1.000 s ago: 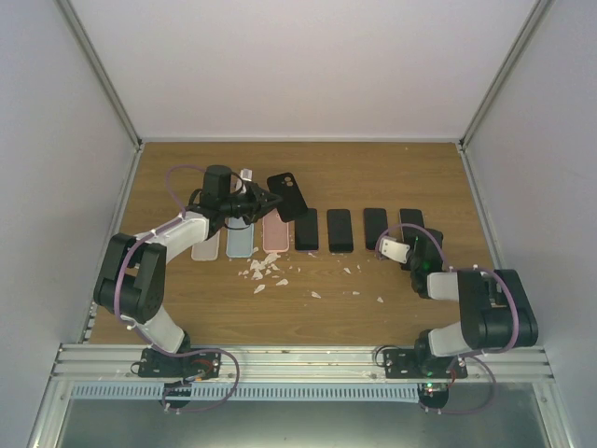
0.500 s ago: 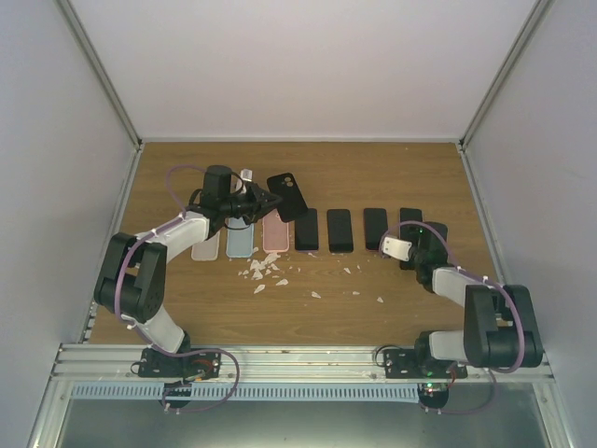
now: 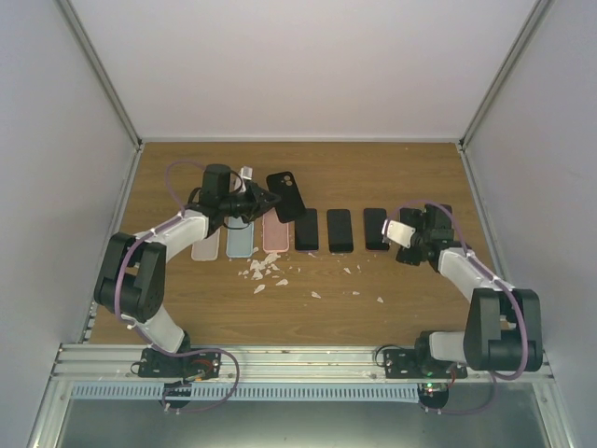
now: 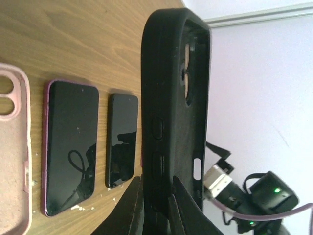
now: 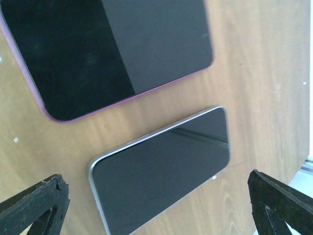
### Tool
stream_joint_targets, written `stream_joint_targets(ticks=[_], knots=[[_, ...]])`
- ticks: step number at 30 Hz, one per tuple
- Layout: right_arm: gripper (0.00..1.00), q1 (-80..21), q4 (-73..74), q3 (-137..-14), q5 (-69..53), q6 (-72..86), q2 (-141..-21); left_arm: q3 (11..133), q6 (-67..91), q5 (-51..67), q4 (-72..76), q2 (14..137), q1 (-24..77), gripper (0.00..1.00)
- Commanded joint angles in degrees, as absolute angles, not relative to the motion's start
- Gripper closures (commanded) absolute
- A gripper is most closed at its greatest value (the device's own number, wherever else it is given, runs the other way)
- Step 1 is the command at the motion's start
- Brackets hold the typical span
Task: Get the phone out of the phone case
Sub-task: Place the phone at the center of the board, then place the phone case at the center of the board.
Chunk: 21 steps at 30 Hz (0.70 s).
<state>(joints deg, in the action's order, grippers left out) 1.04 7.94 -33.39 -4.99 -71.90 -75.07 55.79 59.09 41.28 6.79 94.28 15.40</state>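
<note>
From my console I count one black case (image 3: 286,194), lifted off the table (image 3: 187,308) in the upper middle of the overhead view. The left gripper (image 3: 265,199) pinches its lower edge and holds it on its side (I cannot tell whether a phone sits inside). Below it three more cases lie flat side by side: clear case (image 3: 205,245), blue case (image 3: 241,241) and pink case (image 3: 275,233). To their right runs a row of five dark phones (image 3: 306,229), the last two mostly covered by the right gripper (image 3: 410,233).

That gripper's fingers (image 5: 34,200) are spread wide at the bottom corners of its wrist view, touching nothing. A silver-edged phone (image 5: 161,166) lies between them, and a purple-rimmed phone (image 5: 107,49) lies just above it. Pale chips (image 3: 266,271) litter the wood below the cases.
</note>
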Motion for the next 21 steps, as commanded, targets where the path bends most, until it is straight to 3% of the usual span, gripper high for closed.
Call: stream_joint_targets(ticks=[1, 13, 18, 19, 21], knots=[[0.00, 1.6, 16.7, -40.5, -9.3, -63.6, -75.3, 59.4, 49.0, 42.8, 5.9, 93.1, 13.7, 1.00], [0.00, 1.3, 24.3, -55.7, -19.1, -49.0, -81.2, 64.9, 21.0, 54.6, -10.2, 88.5, 4.1, 1.00], [0.01, 0.7, 24.7, -59.3, -22.6, -43.8, -83.2, 67.8, 6.3, 55.3, -23.6, 87.7, -4.0, 1.00], [0.00, 0.2, 24.0, -59.7, -23.6, -41.7, -83.7, 69.2, -4.9, 55.0, -32.2, 88.5, -8.5, 1.00], [0.00, 0.0, 24.1, -59.9, -24.1, -40.9, -84.0, 70.0, -11.1, 55.9, -37.0, 89.3, -12.1, 1.00]])
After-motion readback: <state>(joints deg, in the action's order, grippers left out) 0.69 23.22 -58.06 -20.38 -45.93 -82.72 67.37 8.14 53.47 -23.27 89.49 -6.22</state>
